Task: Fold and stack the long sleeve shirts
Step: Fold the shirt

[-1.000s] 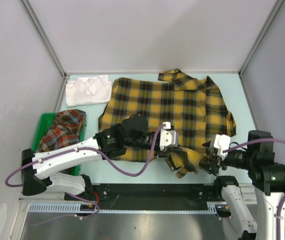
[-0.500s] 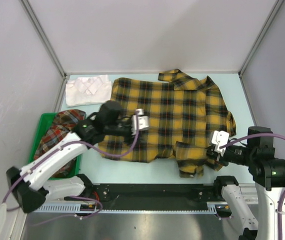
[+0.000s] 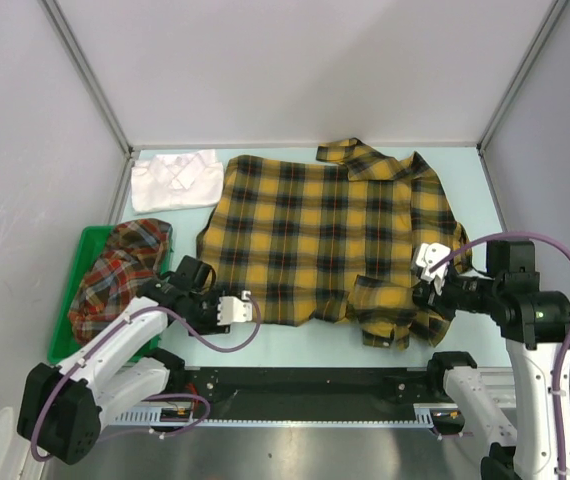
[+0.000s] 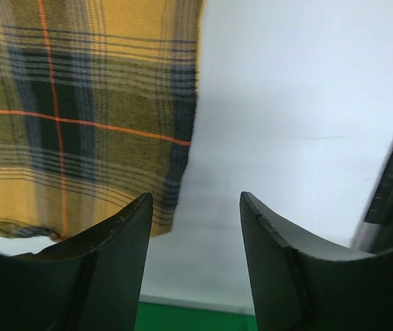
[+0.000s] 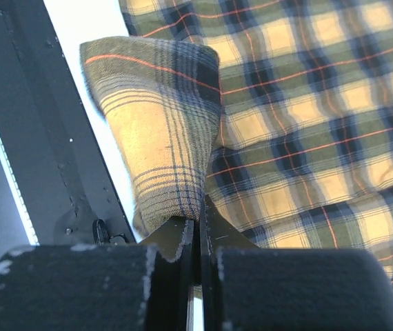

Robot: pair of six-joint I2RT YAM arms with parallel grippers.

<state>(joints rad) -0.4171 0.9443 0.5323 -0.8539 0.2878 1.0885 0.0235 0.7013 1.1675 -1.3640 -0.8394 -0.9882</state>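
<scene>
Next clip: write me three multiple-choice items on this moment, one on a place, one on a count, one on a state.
1. The red-orange plaid shirt lies: A in the green bin; B against the back wall; C under the right arm.
2. Shirts in view: A two; B three; C four.
3. The left end effector is: A shut on the bin; B shut on a sleeve; C open and empty.
A: it fills the bin at the left. B: red-orange plaid, white shirt, yellow plaid shirt. C: its fingers stand apart with nothing between them.

yellow plaid shirt (image 3: pixel 315 230) spread flat, ctr; white shirt (image 3: pixel 175 180) folded, far L; red plaid shirt (image 3: pixel 115 270) bunched, near L.
</scene>
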